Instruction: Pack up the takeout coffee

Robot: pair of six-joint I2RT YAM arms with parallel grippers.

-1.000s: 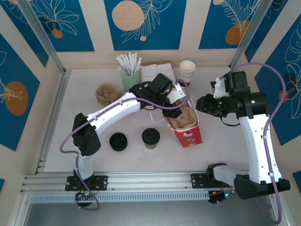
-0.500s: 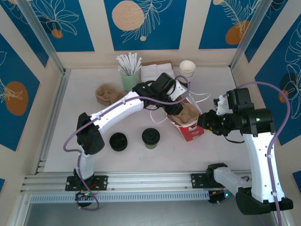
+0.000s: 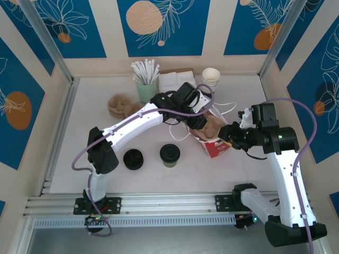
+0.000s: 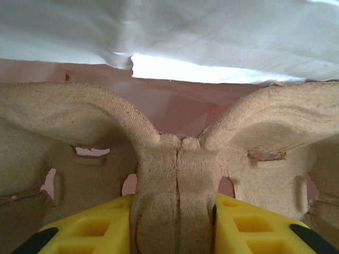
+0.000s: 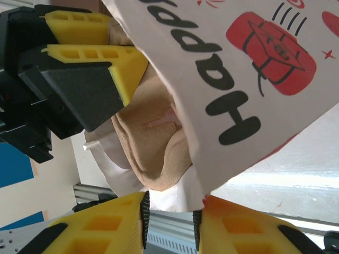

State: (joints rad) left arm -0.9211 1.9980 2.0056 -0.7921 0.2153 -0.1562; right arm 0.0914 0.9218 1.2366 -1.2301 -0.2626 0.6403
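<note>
The step in hand is judged to be the preparing of the bag, not yet the packing of the drink. A moulded brown pulp cup carrier point(image 4: 177, 174) is held by its central ridge in the left gripper point(image 4: 177, 225), whose yellow fingers are closed snugly against both sides of that ridge. The carrier is seen seated inside the mouth of the tall red-and-white printed paper bag point(image 3: 216, 147).

At the bag's 3 o'clock side, the right gripper point(image 5: 169, 227) is set with its jaws narrowly apart on either side of the white paper rim. A gap is visible between them, so it cannot be told whether the paper is actually pinched.

The takeout coffee, a small pale greenish-cream paper cup with a round black plastic lid point(image 3: 170, 154), is found upright on the white table point(image 3: 106, 174), well apart from the bag at roughly its 8 o'clock. A loose round black plastic lid point(image 3: 133, 159) lies at the cup's 9 o'clock.

For the next move, the carrier would need to be released once settled. The cup would then be grasped upright and lowered into a carrier well while the bag mouth is kept open.
</note>
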